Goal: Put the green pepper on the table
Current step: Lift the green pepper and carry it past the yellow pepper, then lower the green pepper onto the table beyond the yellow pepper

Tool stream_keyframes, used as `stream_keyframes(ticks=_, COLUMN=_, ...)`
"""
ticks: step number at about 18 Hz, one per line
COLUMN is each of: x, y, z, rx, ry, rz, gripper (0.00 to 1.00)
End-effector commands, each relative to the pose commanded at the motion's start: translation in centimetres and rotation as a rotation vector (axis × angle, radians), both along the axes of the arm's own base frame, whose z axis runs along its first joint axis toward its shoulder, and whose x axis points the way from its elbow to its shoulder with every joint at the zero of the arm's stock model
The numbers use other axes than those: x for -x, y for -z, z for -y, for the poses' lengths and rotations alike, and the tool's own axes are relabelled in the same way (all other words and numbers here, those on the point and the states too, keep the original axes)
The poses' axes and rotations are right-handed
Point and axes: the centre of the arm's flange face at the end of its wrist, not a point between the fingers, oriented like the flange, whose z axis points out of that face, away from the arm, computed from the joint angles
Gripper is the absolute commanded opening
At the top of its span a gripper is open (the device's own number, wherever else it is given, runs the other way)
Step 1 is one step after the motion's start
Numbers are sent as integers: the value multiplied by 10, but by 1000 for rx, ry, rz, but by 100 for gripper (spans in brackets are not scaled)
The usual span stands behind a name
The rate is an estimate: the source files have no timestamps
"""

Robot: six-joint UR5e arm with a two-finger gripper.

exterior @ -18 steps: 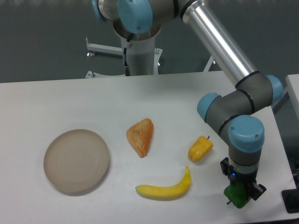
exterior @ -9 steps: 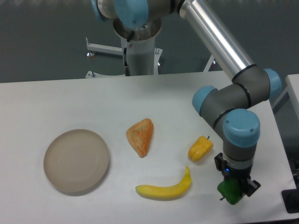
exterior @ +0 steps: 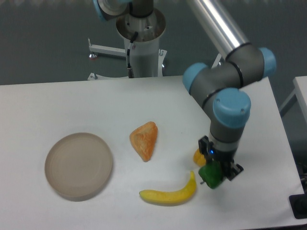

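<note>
Jaws (exterior: 214, 173) clamped on green pepper (exterior: 211, 176), hanging well over desk (exterior: 72, 100), right of banana (exterior: 169, 192) tip.

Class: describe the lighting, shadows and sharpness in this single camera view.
Fixed camera: soft, even light; faint shadows under the banana and plate; a bright highlight streaks the arm's metal tube; the table looks evenly lit; the green pepper in the gripper looks slightly soft.
</note>
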Motion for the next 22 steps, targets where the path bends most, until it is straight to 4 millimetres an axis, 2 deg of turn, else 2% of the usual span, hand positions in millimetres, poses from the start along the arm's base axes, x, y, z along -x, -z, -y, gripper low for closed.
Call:
stream_keyframes(ticks=3, x=12, y=6, z=41, rx=19, ry=91, rz=18, gripper=36)
stream_keyframes(ticks=6, x=19, y=19, z=71, rx=36, ry=149, rz=45, gripper=36)
stream_keyframes(ticks=8, x=25, y=21, z=95, rx=41, ry=189, rz=49, gripper=36)
stream_keyframes(ticks=9, x=30, y=29, z=107, rx=49, ry=201, rz=60, gripper=36)
stream_keyframes(ticks=11, x=34, y=42, z=124, rx=52, ry=228, rz=78, gripper=36)
stream_keyframes(ticks=13, x=37, y=45, z=139, rx=21, ry=241, rz=77, gripper=36)
stream_keyframes(ticks=17, x=34, y=68, z=151, rx=-4, ry=266, rz=125, gripper=36)
stream_keyframes(ticks=22, x=34, y=77, z=162, rx=-11, ry=257, rz=153, gripper=36)
